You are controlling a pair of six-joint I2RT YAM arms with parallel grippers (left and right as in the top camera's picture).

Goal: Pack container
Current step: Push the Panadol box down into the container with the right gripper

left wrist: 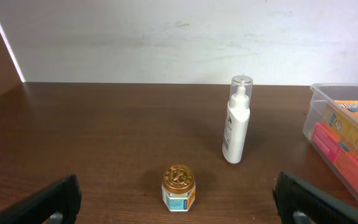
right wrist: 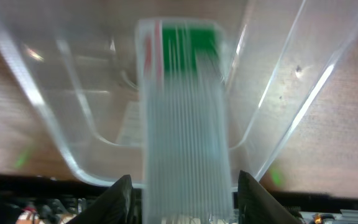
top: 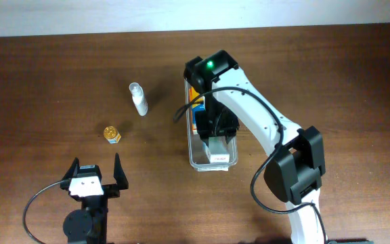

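Placing is in hand, I judge: the right gripper (right wrist: 185,199) hangs in the container (top: 212,167), at 3 o'clock from the small jar (top: 112,134); its jaws flank a white box (right wrist: 185,124), grip untellable through blur; the left gripper (top: 97,169) idles, jaws apart; next calls for release, then a straight lift.

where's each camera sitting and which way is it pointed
Overhead: above the table, looking straight down; both arms show.
Left wrist: low behind the open left jaws, facing level at the jar and bottle.
Right wrist: looks down between the right jaws at a blurred box in the container.
Shared: overhead and left wrist both show jar, bottle and container.
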